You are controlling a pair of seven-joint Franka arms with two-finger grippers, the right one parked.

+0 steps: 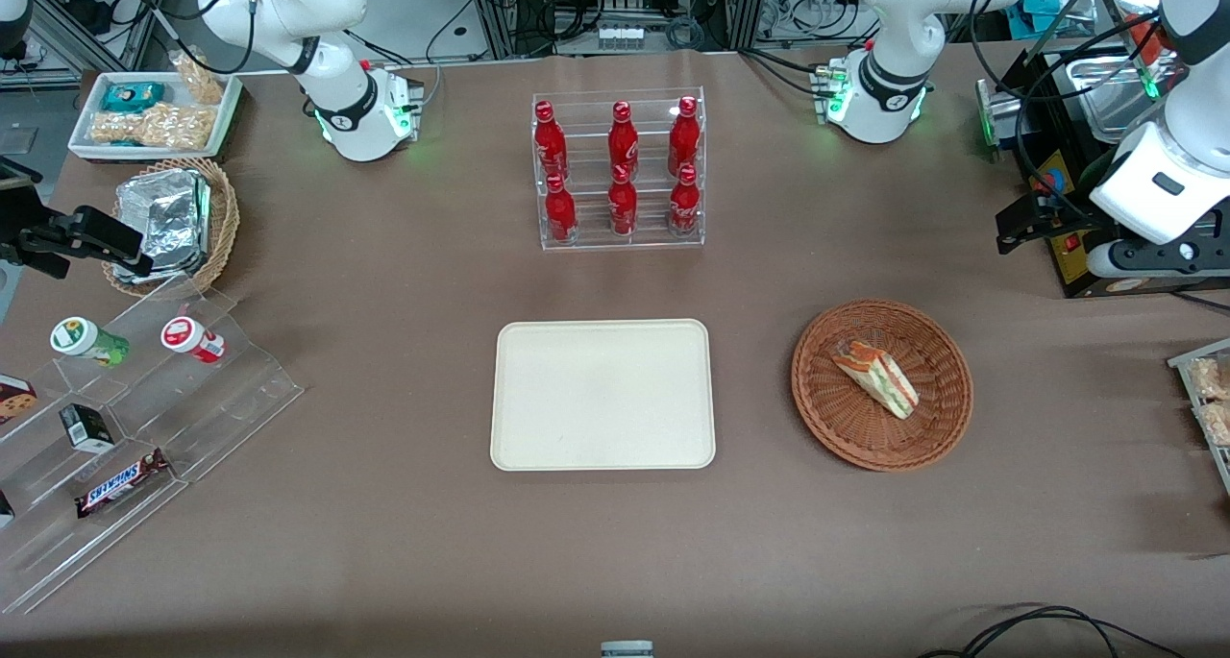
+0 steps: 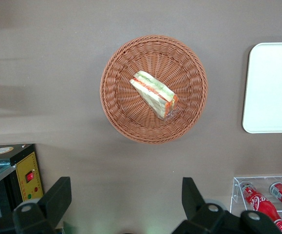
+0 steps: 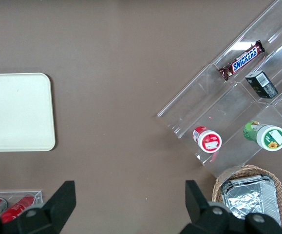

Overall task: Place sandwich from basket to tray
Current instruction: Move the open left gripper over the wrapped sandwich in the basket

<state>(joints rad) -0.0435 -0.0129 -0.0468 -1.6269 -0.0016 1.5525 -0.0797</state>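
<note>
On the brown counter (image 1: 384, 562), seen from the front camera, the reddish-brown wicker basket (image 1: 937, 427) sits at about 3 o'clock from the cream tray (image 1: 602, 395), apart from it with bare surface between. Inside the basket lies the sandwich (image 1: 875, 377), a wrapped wedge with red, orange and green layers showing along its cut side; it rests on the woven floor, slightly toward the basket's 12 o'clock edge, lying flat. Nothing lies on the tray.

From the left wrist camera the basket (image 2: 126, 122), the sandwich (image 2: 154, 93) and one end of the tray (image 2: 272, 87) all show well below the gripper (image 2: 126, 204), which hangs high above the counter with its two dark fingers (image 2: 57, 199) spread wide apart and nothing between them. In the front view the gripper (image 1: 1019, 231) shows at roughly 1 o'clock from the basket, toward the working arm's end of the counter.

A clear rack of red bottles (image 1: 620, 173) stands at 12 o'clock from the tray, farther from the front camera.
</note>
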